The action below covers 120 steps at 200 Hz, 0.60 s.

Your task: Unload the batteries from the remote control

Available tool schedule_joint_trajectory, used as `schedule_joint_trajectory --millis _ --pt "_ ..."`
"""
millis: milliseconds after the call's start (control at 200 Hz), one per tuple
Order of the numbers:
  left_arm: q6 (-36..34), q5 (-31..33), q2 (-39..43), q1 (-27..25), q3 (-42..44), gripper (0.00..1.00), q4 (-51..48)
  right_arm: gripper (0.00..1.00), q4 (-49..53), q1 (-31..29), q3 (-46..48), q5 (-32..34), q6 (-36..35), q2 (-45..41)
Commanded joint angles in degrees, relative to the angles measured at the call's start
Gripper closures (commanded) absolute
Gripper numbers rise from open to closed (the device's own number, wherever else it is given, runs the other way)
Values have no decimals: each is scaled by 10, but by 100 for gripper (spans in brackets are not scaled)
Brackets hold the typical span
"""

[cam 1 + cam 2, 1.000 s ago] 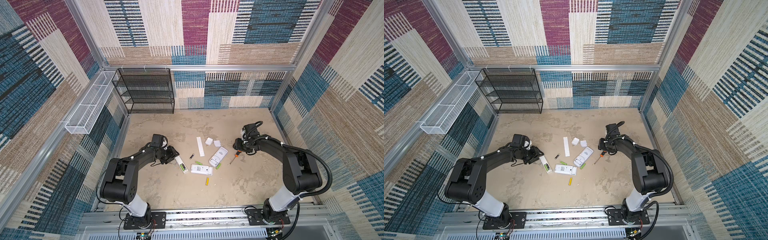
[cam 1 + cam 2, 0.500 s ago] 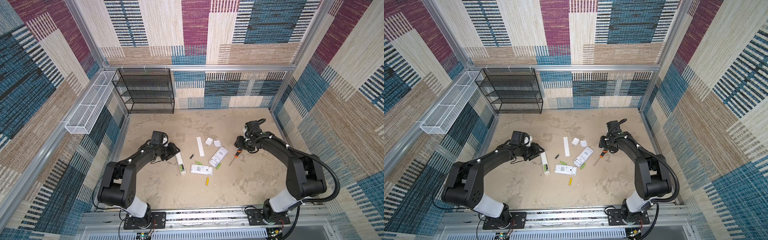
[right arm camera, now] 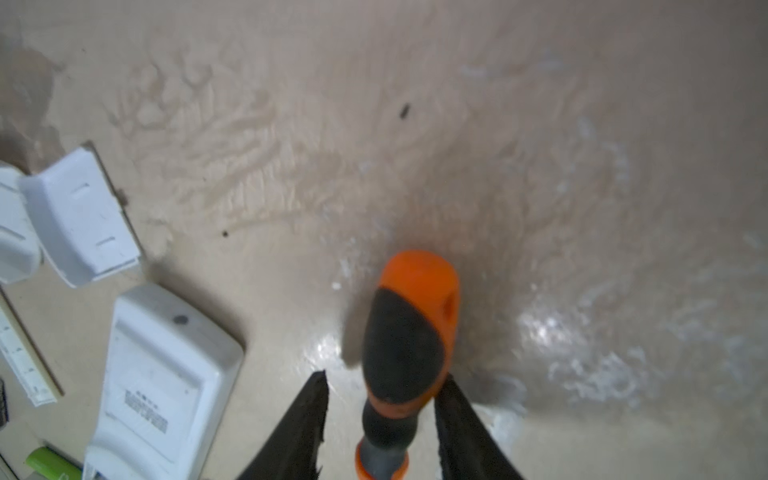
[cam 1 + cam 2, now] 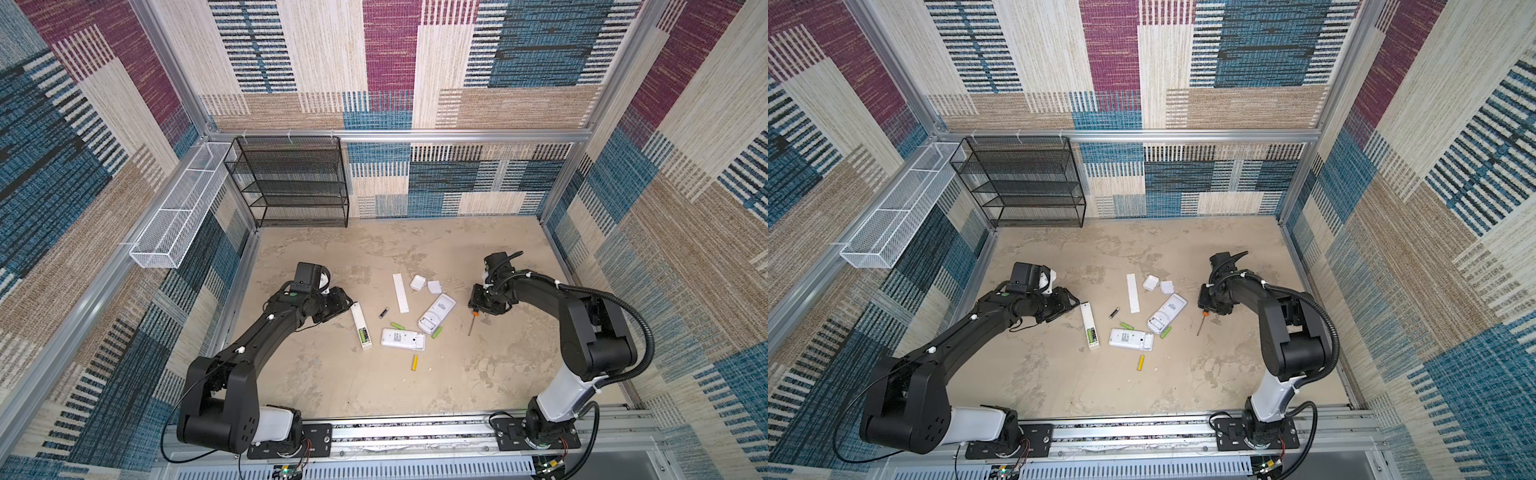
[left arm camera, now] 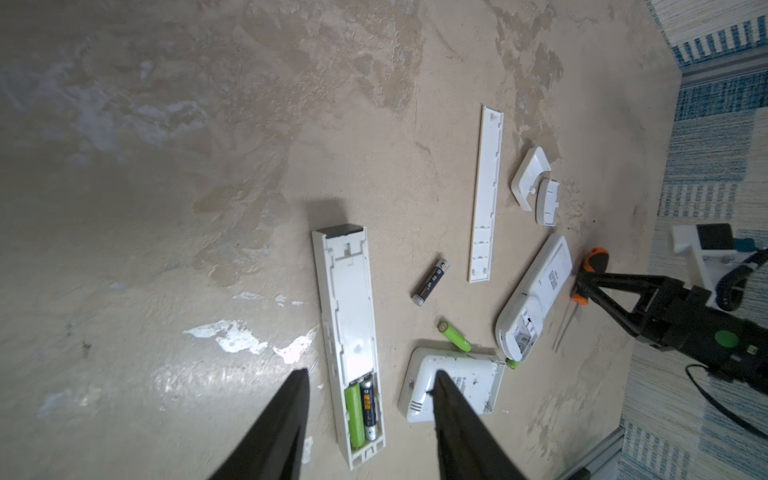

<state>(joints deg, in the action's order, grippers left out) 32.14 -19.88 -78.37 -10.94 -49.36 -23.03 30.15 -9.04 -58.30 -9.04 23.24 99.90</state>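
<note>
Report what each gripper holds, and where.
Left gripper: nothing. Right gripper: jaws straddle the screwdriver at its handle, with a gap beside one finger; not clamped yet.

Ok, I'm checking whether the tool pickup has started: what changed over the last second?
The right gripper came down over the screwdriver and narrowed its jaws around the handle. A gap shows on one side, so there is no firm grip yet. The left gripper rose and stays open near the long remote. The loose batteries lie as before.
</note>
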Motion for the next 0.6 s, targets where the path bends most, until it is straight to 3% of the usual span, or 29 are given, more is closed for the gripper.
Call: schedule_joint_trajectory --millis 0,95,210,356,596 --pt "-21 1 15 0 8 48 -17 72 13 -2 -1 -5 -6 22" --pt "-19 -7 29 0 18 48 -13 88 20 -2 -3 -2 -13 18" --pt "-14 -23 45 -8 24 48 -2 99 13 -2 -7 -3 -11 -13" --pt "-16 -5 78 -60 8 50 7 100 0 -6 -20 -12 9 -76" --pt "-22 58 88 -217 -50 52 61 100 -35 -70 -63 -26 26 -163"
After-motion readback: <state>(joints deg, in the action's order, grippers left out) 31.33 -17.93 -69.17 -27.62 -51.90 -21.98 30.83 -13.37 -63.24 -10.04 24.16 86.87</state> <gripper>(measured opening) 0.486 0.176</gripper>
